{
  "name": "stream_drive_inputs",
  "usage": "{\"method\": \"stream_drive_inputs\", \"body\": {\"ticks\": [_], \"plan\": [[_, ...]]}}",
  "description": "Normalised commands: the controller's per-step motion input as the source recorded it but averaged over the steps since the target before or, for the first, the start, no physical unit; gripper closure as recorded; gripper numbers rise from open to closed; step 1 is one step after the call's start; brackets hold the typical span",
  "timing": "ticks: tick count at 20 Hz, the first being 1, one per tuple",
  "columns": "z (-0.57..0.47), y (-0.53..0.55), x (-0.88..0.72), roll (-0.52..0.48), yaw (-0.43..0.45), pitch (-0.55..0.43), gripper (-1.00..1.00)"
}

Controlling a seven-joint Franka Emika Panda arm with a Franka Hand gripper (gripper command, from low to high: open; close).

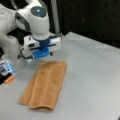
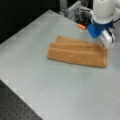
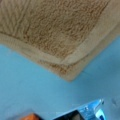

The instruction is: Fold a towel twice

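The towel [image 1: 46, 83] is orange-brown terry cloth, lying on the grey table as a long narrow strip with one layer folded over another. In a front view it runs from the gripper toward the bottom left. In a front view the towel [image 2: 77, 51] stretches left to right, its layers stepped along the long edge. The gripper [image 1: 45, 56] hangs just above the towel's far short end, and the gripper [image 2: 105, 45] sits at the strip's right end. In the wrist view a layered corner of the towel [image 3: 57, 32] fills the top; no fingertips show there.
An orange object [image 1: 10, 79] [image 2: 81, 26] lies beside a clutter of equipment [image 1: 5, 67] [image 2: 75, 12] at the table's edge near the arm's base. A shiny metal part [image 3: 85, 111] shows low in the wrist view. A black perforated board [image 2: 15, 107] borders the table.
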Motion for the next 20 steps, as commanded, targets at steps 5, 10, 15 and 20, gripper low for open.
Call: {"method": "stream_drive_inputs", "body": {"ticks": [5,10,15,20], "plan": [[0.31,0.43,0.49,-0.054,-0.038,0.078,-1.0],[0.11,0.45,0.79,-0.2,0.01,0.159,-1.0],[0.07,0.41,0.96,-0.258,0.058,0.235,-1.0],[0.08,0.3,0.78,-0.26,0.06,0.296,-1.0]]}}
